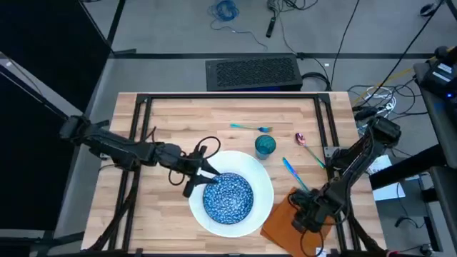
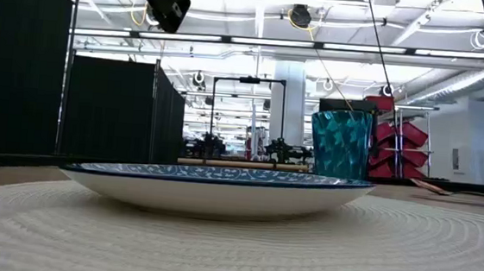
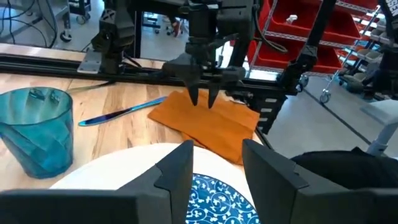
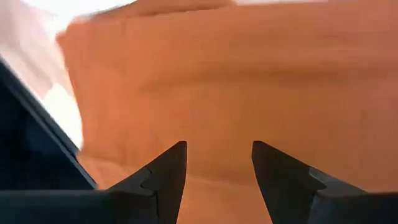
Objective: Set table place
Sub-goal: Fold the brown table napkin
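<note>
Orange napkin (image 4: 249, 81) just under right pincer (image 4: 214, 163), fingers parted, empty.

A light-wood table (image 1: 164, 121) with a black frame is seen. Near its front edge a large white round placemat (image 1: 263, 194) is laid flat, with a blue speckled plate (image 1: 228, 197) seated upright on it. An orange napkin (image 1: 280, 225) is spread at the front right corner, a teal cup (image 1: 265, 145) is stood behind the plate, and slim teal cutlery (image 1: 292, 172) is laid flat between them.
</note>
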Motion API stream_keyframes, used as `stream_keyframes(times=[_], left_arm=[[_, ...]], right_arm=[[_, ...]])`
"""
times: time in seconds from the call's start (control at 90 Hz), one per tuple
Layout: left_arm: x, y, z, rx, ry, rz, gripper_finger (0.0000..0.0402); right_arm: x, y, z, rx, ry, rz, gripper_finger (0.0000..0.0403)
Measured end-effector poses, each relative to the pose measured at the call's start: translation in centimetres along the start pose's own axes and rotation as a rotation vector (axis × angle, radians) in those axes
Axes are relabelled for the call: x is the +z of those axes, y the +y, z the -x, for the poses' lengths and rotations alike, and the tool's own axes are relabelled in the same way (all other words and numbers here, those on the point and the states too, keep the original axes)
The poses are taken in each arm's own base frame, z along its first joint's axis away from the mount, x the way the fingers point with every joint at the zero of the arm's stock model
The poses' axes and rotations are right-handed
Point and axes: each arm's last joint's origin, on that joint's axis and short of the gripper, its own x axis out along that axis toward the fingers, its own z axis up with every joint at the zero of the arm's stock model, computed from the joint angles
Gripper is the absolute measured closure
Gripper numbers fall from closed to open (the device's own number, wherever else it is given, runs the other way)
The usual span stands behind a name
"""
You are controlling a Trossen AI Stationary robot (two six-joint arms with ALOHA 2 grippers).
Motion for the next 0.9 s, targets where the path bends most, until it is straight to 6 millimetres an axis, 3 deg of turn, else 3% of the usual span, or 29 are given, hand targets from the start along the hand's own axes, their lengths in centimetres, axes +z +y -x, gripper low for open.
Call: stream_keyframes(times=[0.278,0.522,0.678,0.9], left_arm=[[0.1,0.3,0.0,0.047,-0.014,0.034,0.0279],[0.4,1.2,0.1,0.163,-0.056,0.11,0.0279],[1.1,1.2,0.2,0.176,-0.141,0.108,0.0279],[1.6,1.2,0.3,0.223,-0.197,0.056,0.0279]], right_arm=[[0.3,-0.2,1.9,-0.087,0.125,0.568,0.0234],[-0.8,-0.2,2.0,-0.006,0.274,1.062,0.0234],[-1.4,-0.9,2.2,-0.057,0.318,1.235,0.0234],[-1.5,-1.6,1.8,-0.121,0.287,1.27,0.0234]])
